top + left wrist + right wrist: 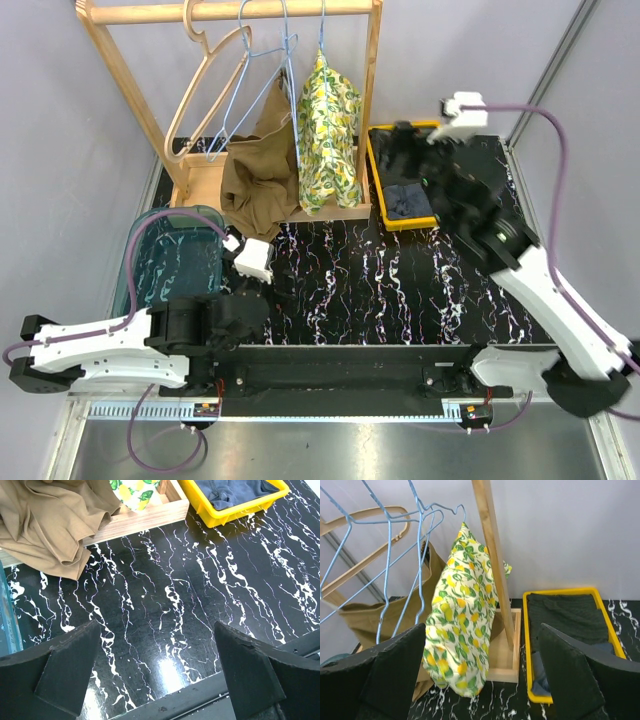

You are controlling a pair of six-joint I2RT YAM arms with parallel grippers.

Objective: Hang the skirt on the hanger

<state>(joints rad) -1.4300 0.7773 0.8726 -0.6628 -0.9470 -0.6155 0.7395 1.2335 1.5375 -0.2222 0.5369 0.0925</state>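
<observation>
Hanging skirt (pixel 455 610) ahead of spread right end effector (pixel 482 630)

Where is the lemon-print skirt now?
Top view: the skirt hangs at the right end of the rack, between the brown garment and the yellow bin.

We see a black tabletop (pixel 400 290) veined with white, with pale grey walls (pixel 60 120) closing it in behind and at the sides. A wooden rack (pixel 372 80) stands at its far edge, near the back wall. Light glares off the glossy tabletop, and a brushed metal sheet (pixel 330 450) runs along the near edge.
</observation>
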